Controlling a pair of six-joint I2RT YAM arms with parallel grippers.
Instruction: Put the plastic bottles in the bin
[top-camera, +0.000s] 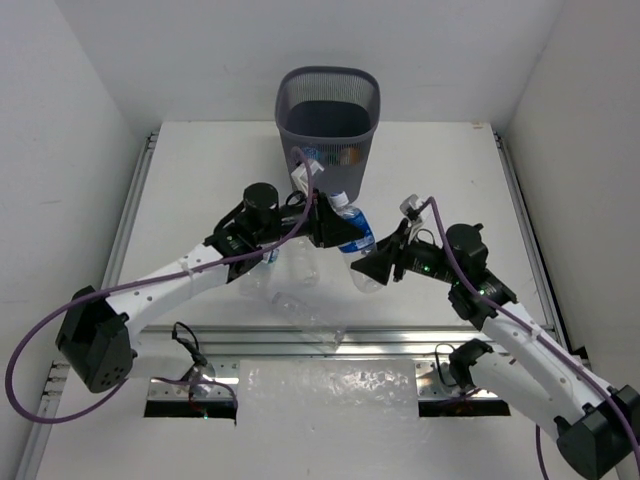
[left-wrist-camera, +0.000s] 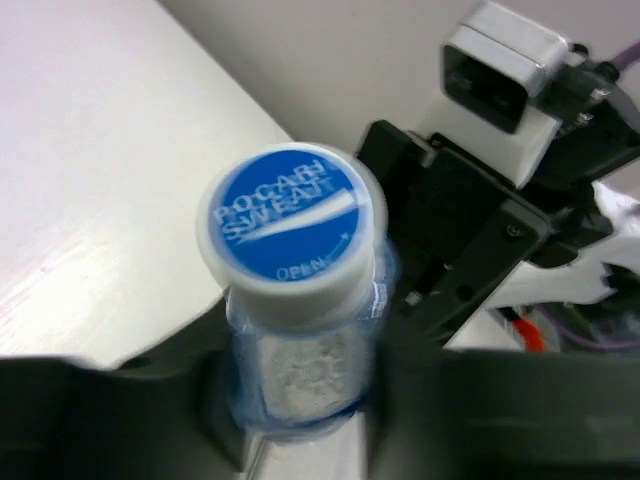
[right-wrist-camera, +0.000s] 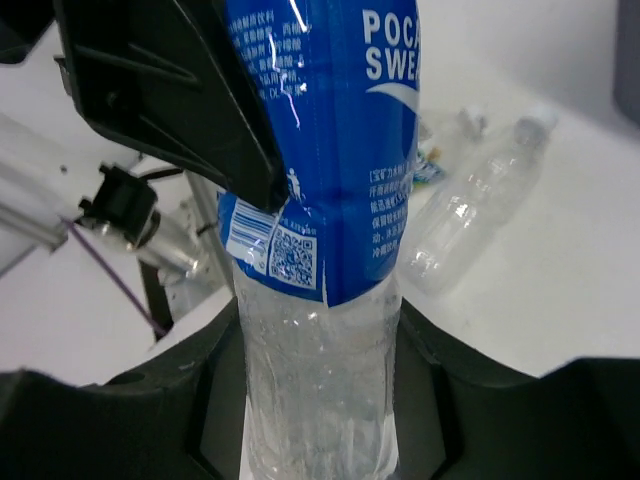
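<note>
Between my two grippers hangs one blue-labelled bottle, held at both ends just in front of the bin. My left gripper is pinched on its upper part. In the left wrist view the white-and-blue cap stands right above the fingers, and in the right wrist view one black finger presses into the label. My right gripper is closed around the clear lower body, with a finger touching each side of the plastic. The bottle stands tilted, its cap towards the bin and its base towards me.

Under my left forearm, clear bottles lie on their sides on the table, close together. I can make out at least two. The right wrist camera also shows two lying beyond the held one, and I cannot fix the count any better than that.

I count one bin, standing upright at the far edge of the table. An orange patch shows low through its mesh, but I cannot tell how many bottles are inside.
</note>
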